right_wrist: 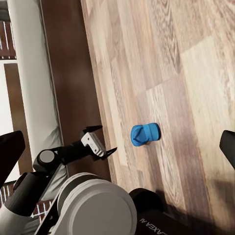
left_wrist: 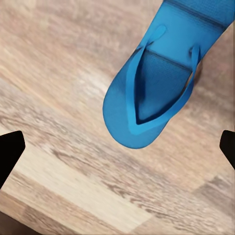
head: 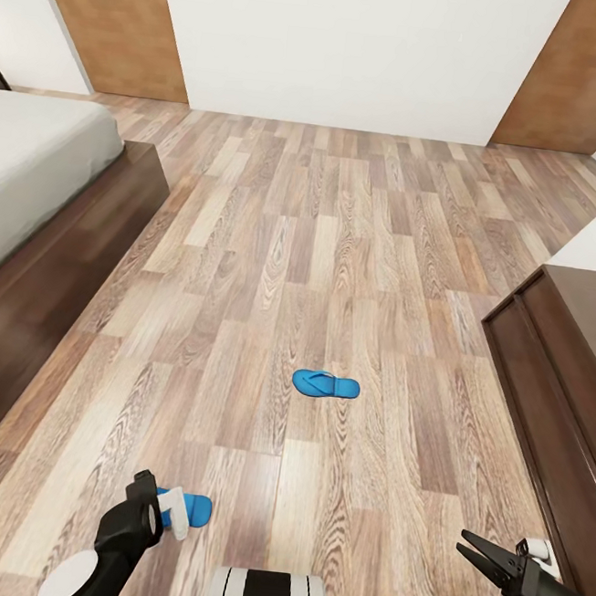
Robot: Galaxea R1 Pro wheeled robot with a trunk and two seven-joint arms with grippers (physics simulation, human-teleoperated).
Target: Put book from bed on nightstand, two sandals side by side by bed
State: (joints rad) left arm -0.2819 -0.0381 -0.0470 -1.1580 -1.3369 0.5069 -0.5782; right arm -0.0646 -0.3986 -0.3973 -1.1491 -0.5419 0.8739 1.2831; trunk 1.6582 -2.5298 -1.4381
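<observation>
near sandal: bright blue rubber flip-flop with thin toe straps (head: 191,508), flat on the brown-grey wood plank floor (head: 340,247) right by the head view's near edge, partly tucked behind the left gripper (head: 159,504). In the left wrist view the same sandal (left_wrist: 156,83) lies strap side up.

far sandal: matching blue flip-flop (head: 326,384), out in the middle of the floor, well apart from the first one. Neither is beside the pale grey mattress bed on its dark wooden frame (head: 56,245) yet.

handling guess: looks super light and bendy, foam-ish, nothing fragile. The flat sole probably flops if pinched at one end, so I'd grab across the sole edge near the strap, or hook the strap itself.

left gripper: black fingers (left_wrist: 10,152) spread wide, holding nothing, hanging over the floor with the sandal's toe end just ahead of them. No contact that I can see.

right gripper: dark pincer (head: 482,554), jaws spread wide, empty, hovering near the long dark brown low cabinet (head: 557,362).

book: can't spot it anywhere.
</observation>
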